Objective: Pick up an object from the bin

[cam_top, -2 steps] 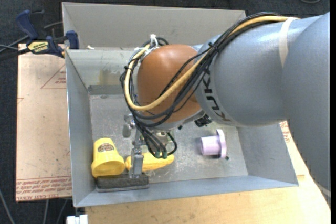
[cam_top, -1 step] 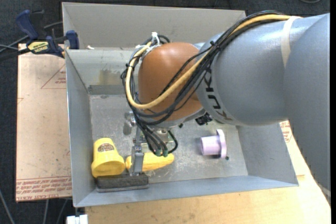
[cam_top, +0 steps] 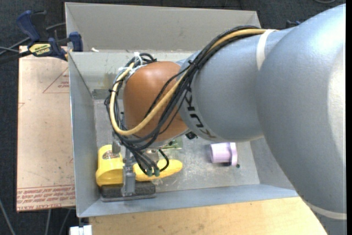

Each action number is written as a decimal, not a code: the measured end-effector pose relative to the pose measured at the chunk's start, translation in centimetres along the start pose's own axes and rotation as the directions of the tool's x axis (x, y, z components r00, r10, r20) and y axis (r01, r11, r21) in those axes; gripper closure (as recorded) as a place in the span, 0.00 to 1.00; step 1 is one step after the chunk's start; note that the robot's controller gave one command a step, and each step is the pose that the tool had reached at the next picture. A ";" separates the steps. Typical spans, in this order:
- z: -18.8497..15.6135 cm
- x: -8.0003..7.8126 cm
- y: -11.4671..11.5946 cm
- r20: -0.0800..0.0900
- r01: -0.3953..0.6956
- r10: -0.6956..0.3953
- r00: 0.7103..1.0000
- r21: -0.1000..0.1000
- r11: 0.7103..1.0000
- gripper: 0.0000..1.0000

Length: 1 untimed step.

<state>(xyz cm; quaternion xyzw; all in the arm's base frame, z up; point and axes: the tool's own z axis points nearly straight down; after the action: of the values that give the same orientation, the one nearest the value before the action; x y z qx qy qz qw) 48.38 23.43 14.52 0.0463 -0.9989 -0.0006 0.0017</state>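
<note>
My gripper (cam_top: 128, 174) is down in the bin's front left corner, under the orange cover, right over a yellow plastic thing (cam_top: 106, 171). That yellow thing has a chunky rounded body on the left and a thin tapered end (cam_top: 171, 167) pointing right. The gripper's grey metal part stands against its middle. A flat dark grey piece (cam_top: 142, 190) lies just in front of it by the bin's front wall. Whether anything is gripped is hidden by the cover and cables.
A small lilac cylinder (cam_top: 223, 153) lies on the bin floor to the right, apart from the gripper. A bit of green (cam_top: 175, 145) peeks out under the cover. The arm covers the bin's right and middle.
</note>
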 end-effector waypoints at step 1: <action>1.4 -0.4 1.9 0.006 0.156 -0.156 0.988 -0.001 0.988 0.00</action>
<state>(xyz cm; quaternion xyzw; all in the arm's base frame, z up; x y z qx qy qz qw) 48.64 25.36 13.07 0.1243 -0.9922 -0.0018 -0.0014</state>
